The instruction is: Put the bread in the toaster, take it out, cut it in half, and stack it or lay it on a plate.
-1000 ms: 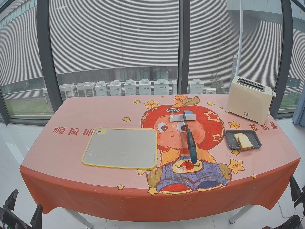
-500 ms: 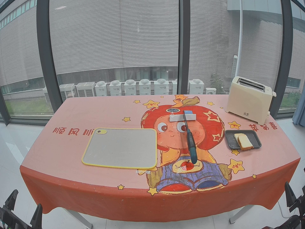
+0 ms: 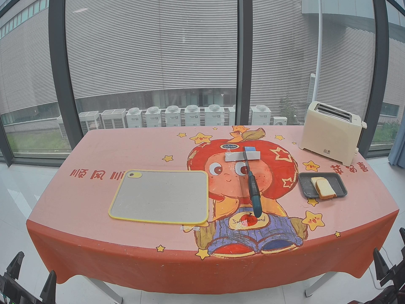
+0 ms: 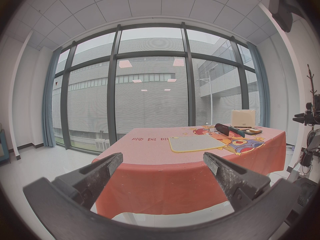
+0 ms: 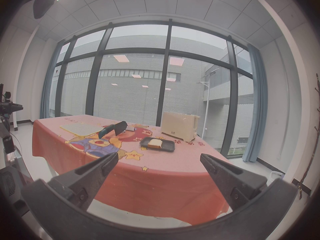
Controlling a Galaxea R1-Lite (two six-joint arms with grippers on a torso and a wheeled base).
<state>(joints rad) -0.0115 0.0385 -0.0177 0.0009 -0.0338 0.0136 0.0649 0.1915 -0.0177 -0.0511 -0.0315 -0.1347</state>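
Two bread slices [image 3: 325, 188] lie on a dark tray [image 3: 304, 185] at the table's right side, in front of the cream toaster [image 3: 332, 132]. A teal-handled knife [image 3: 253, 186] rests mid-table with its blade on a small holder [image 3: 233, 156]. The grey cutting board [image 3: 162, 196] lies left of it. Both arms hang low, off the table's front corners. My left gripper [image 4: 162, 160] is open and empty, facing the table's left end. My right gripper [image 5: 159, 159] is open and empty, looking across the right corner at the bread [image 5: 155, 143] and toaster [image 5: 179, 126].
An orange cartoon-print cloth [image 3: 126, 250] drapes over the table's front edge. Big windows stand close behind the table. A camera stand [image 4: 308, 117] is off to one side on the floor.
In the head view my right gripper has sunk a little lower and shifted slightly inward at the bottom right corner. The left gripper and everything on the table are unmoved.
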